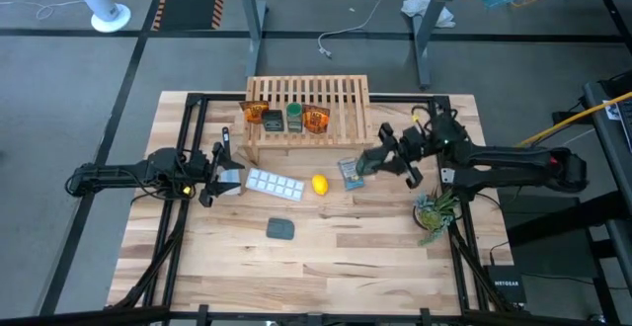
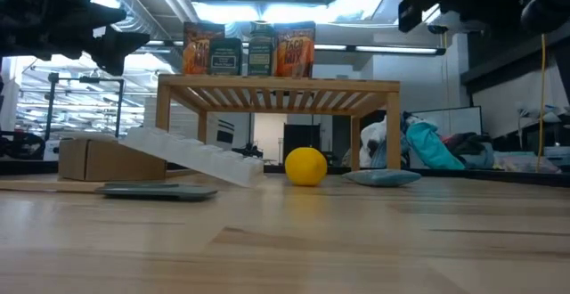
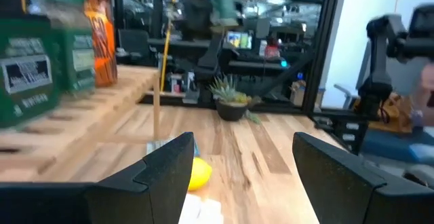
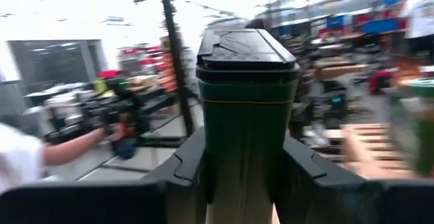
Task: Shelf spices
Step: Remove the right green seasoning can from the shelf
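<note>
The light wooden shelf point(image 1: 336, 97) stands at the table's far side. On its top stand two orange packets point(image 1: 255, 112) point(image 1: 316, 120), a dark box point(image 1: 272, 122) and a green-lidded jar point(image 1: 294, 119), also lined up in the low view point(image 2: 249, 52). My right gripper point(image 1: 375, 160) hovers off the shelf's right front corner, shut on a dark green box with a black lid point(image 4: 247, 108). My left gripper point(image 3: 241, 156) is open and empty at the table's left, level with the shelf top and pointing right point(image 1: 225, 163). My right gripper pinches the dark green box between its two fingers, one on each opposite side wall point(image 4: 213, 156) below the black lid. The box stands upright in the hold. It is lifted clear of the table, well higher than the shelf top.
In front of the shelf lie a white tray point(image 1: 275, 183) leaning on a cardboard box point(image 2: 98, 159), a lemon point(image 1: 319, 185) and a blue-grey flat packet point(image 1: 350, 172). A dark grey pad point(image 1: 280, 228) lies nearer. A small plant point(image 1: 434, 212) stands at the right.
</note>
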Tool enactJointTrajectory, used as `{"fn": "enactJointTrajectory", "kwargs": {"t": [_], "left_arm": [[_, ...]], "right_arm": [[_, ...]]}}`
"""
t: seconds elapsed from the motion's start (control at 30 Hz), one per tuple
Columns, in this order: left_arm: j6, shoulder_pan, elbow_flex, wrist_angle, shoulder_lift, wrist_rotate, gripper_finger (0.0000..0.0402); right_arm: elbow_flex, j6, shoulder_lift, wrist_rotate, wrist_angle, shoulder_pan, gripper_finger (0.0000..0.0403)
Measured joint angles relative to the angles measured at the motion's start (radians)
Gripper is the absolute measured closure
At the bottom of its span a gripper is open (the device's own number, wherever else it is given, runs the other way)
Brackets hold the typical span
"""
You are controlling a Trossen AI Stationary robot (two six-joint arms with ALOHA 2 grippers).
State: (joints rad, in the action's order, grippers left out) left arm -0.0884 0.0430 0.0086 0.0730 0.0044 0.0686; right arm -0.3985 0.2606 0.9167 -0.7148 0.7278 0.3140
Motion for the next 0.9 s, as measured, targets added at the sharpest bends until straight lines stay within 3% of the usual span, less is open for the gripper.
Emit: {"fn": "enactJointTrajectory", "kwargs": {"t": [0.23, 0.5, 0.7, 0.9], "left_arm": [[-0.11, 0.0, 0.0, 0.048, 0.0, -0.03, 0.0157], [-0.14, 0.0, 0.0, 0.04, 0.0, -0.033, 0.0157], [-0.14, 0.0, 0.0, 0.03, 0.0, -0.033, 0.0157], [-0.14, 0.0, 0.0, -0.024, 0.0, -0.033, 0.0157]], "right_arm": [[0.0, -0.014, 0.003, 0.229, -0.145, -0.274, 0.0288], [0.0, -0.021, 0.093, 0.763, -0.24, -0.622, 0.0288], [0.0, 0.062, 0.322, 1.075, -0.111, -0.799, 0.0288], [-0.012, 0.139, 0.656, 1.183, 0.182, -0.846, 0.0288]]}}
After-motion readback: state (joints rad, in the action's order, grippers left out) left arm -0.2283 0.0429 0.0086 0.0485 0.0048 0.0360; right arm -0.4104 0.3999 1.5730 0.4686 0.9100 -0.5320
